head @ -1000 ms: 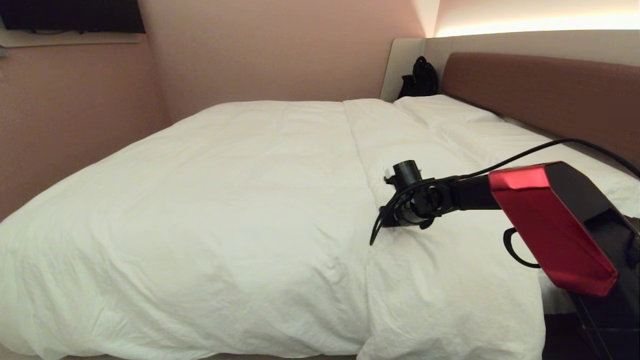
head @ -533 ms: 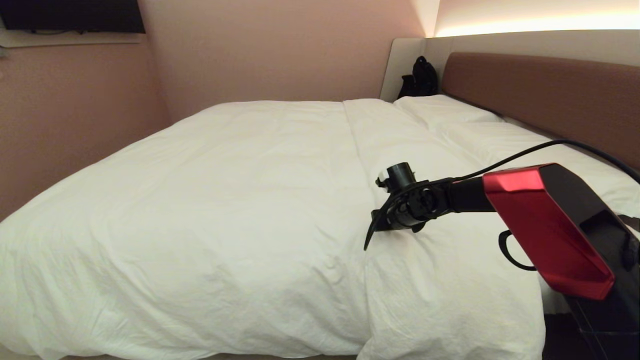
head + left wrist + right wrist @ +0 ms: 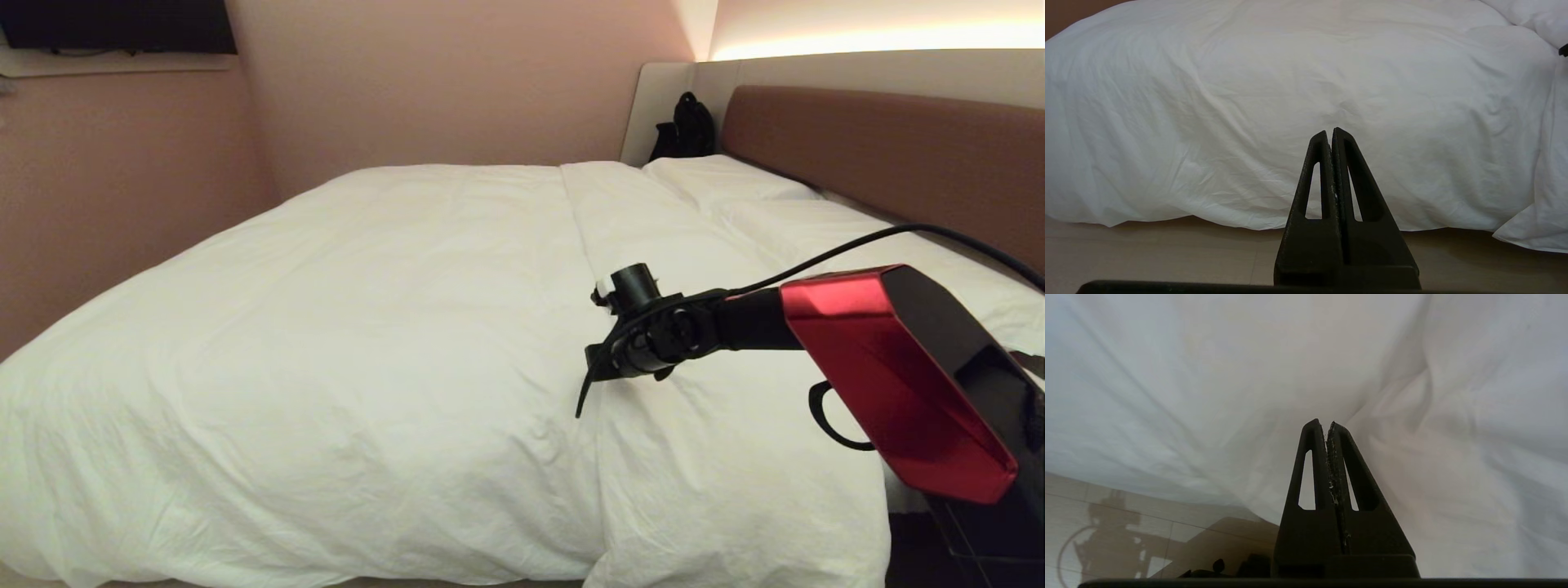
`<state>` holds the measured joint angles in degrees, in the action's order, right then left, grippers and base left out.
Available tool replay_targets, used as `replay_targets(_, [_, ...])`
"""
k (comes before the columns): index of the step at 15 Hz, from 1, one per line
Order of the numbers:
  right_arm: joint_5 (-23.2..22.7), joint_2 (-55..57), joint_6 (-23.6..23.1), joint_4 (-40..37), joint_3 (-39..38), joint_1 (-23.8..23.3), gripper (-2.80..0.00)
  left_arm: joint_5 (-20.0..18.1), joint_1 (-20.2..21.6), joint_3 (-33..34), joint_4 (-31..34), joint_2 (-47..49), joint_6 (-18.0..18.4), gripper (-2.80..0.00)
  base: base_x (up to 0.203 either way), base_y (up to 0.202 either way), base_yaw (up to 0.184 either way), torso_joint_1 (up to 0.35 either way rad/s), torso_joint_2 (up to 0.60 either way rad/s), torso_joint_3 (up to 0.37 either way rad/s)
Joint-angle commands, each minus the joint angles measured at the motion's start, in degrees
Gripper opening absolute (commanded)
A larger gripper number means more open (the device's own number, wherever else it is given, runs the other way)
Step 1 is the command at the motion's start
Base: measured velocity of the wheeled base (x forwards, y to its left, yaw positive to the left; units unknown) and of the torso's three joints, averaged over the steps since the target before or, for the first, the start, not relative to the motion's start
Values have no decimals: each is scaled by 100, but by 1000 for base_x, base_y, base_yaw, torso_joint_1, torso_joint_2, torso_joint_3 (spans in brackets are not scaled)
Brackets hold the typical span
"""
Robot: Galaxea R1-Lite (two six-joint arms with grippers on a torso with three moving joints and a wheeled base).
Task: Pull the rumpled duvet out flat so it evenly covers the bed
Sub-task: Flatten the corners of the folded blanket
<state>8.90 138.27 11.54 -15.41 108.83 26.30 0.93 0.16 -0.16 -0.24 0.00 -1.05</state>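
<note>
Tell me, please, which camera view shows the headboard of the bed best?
The head view: the reddish-brown headboard runs along the bed's far right side, beyond the pillows. The left wrist view and right wrist view show only white bedding and floor, no headboard.

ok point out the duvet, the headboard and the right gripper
duvet [image 3: 351, 327], head view, its broad top surface
headboard [image 3: 890, 147], head view, reddish-brown padded face
right gripper [image 3: 1327, 426], right wrist view, tips of its shut fingers
</note>
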Motion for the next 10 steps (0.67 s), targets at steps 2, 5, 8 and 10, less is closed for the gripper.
replay_targets(2, [9, -394, 20, -44, -58, 125, -280, 4, 2, 4, -2, 0, -4, -280, 0, 0, 0, 0, 0, 0])
replay_targets(5, [30, -1140, 24, -118, -257, 276, -280, 4, 2, -2, -2, 0, -4, -280, 0, 0, 0, 0, 0, 0])
replay_targets(8, [58, -1972, -14, -130, -697, 258, -280, 4, 2, -1, -2, 0, -9, -280, 0, 0, 0, 0, 0, 0])
replay_targets(10, [67, -2018, -25, -127, -1019, -78, -280, 4, 2, -2, -2, 0, -1, -280, 0, 0, 0, 0, 0, 0])
